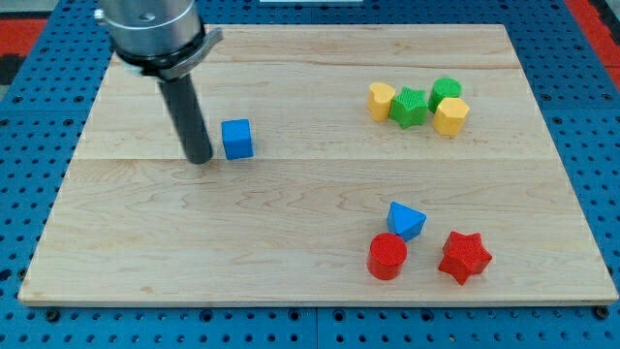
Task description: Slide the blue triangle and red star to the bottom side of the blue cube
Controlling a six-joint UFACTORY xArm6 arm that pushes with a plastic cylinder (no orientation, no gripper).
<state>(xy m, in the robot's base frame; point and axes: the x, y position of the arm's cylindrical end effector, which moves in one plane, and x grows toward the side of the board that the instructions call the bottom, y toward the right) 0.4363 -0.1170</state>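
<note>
Dark rod upper part cut off at frame top; my tip (pixel 199 158) just left of blue cube (pixel 237 140); no pincer.

Blue cube (pixel 237 139) sits upper left; blue triangle (pixel 406 221) and red star (pixel 464 256) lie near each other, lower right.

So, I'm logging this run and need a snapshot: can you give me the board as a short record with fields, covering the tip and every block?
tip: my tip on the board, just to the view's left of the blue cube, small gap
targets: blue triangle, red star, lower right, apart from each other
neighbour: red cylinder, touching the blue triangle
upper right cluster: yellow heart, green star, green cylinder, yellow hexagon
surface: wooden board
task state: targets far from the blue cube
</note>
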